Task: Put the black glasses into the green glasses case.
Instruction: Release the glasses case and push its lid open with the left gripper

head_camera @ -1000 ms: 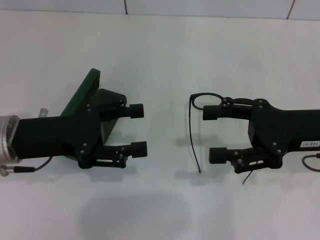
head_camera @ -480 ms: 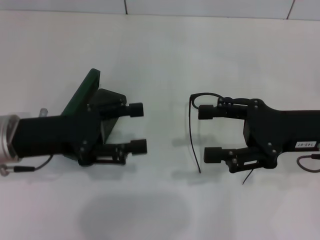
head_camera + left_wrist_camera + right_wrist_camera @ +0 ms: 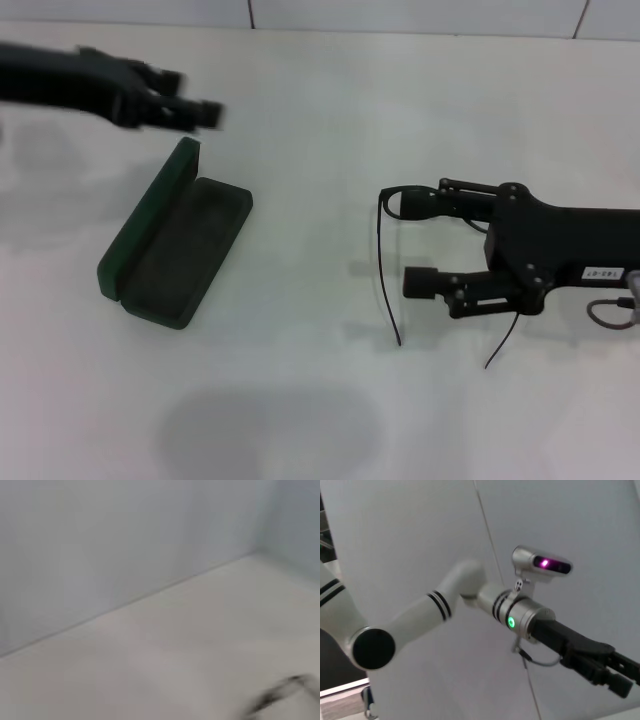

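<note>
Head view: case (image 3: 172, 250) open on the bench (image 3: 320, 400), empty. Glasses (image 3: 392, 262) lying well apart from it, at the tips of the right hand (image 3: 412, 243), spread wide and holding nothing. Left hand (image 3: 188, 108) raised beyond the case, grip open. Best to close gently on the frame front, not on a thin temple.

Left wrist view: bench, wall and a dark blur at the lower right.

Right wrist view: left arm (image 3: 470, 600) aloft, no glasses.

White table (image 3: 320, 100): open green glasses case (image 3: 175, 250) left, black glasses (image 3: 390, 260) right.
</note>
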{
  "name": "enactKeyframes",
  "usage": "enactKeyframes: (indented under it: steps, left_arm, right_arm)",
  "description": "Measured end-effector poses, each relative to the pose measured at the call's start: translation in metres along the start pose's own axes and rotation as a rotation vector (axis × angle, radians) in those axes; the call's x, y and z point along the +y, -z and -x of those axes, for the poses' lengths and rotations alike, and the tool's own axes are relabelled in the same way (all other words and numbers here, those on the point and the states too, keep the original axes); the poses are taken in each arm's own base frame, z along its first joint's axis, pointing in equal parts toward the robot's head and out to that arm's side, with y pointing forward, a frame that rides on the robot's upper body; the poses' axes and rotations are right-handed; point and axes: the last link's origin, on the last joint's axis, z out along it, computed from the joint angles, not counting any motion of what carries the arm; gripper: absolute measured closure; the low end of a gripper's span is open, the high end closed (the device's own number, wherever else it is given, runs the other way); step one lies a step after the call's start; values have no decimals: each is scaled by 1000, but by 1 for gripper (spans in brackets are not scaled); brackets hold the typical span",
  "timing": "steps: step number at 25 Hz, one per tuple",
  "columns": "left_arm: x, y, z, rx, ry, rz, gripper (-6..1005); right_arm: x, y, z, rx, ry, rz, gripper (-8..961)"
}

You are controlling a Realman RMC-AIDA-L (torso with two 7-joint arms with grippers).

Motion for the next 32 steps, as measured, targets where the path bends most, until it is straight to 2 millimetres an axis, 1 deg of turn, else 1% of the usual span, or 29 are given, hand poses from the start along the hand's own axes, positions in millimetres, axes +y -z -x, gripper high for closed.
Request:
enactKeyframes:
  steps: [1,3,5,9,13,19,25,32]
  left_arm:
    - [-1,3,-11,-55,10,-107,216]
    - [0,4,-20,-94,20,-205,223]
    - [1,-2,-20,-122,37,-242,293]
    - [0,-13,-10,-181,77,-257,432]
    - [-3,-25,-1,-218,100,-240,430]
    - [-17,-40,16,-264,140,-236,427]
    - [-28,-46,30,-329,161,-274,428]
    - [-29,-51,41,-373,182,-257,444]
  right_arm:
    - [0,0,-1,-1,-3,-7,93]
    - [0,1,-6,-4,-13,-28,93]
    - [2,4,-10,-9,-18,-40,93]
    - [2,9,-14,-16,-21,-68,93]
    - [1,10,-14,-11,-16,-78,93]
    - [1,8,-13,-12,-3,-72,94]
    - [1,9,-14,-14,7,-76,94]
    - [1,9,-13,-16,20,-77,93]
